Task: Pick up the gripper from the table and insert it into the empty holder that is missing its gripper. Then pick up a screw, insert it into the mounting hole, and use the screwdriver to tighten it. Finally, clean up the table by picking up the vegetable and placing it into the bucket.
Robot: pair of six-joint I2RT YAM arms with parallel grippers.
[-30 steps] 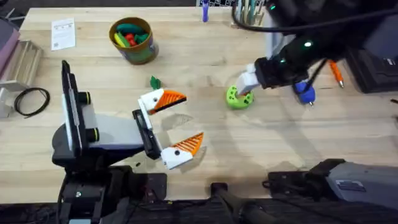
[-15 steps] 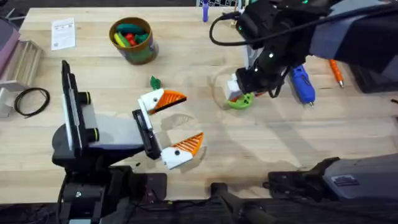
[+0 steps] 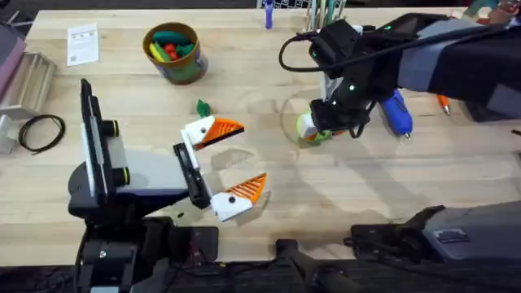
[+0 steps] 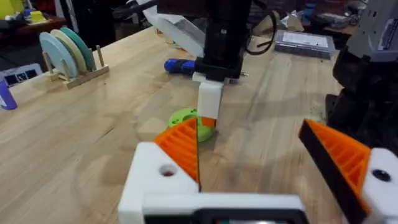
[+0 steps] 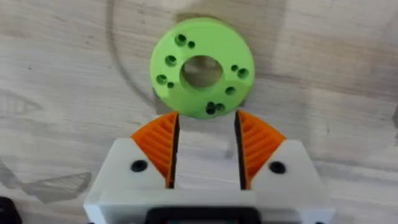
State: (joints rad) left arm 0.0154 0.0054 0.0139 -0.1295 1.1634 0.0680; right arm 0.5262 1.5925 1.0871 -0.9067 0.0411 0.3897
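Held above the tabletop, the left gripper has its white-and-orange fingers spread wide, holding nothing. The bucket stands beyond it, and the small dark-green vegetable lies between bucket and fingers, just past the upper one. Further right, the right gripper hangs over the lime-green disc, its orange pads a narrow gap apart, tips at the disc's near edge and empty between them. The blue screwdriver lies just right of that disc, beside the right arm.
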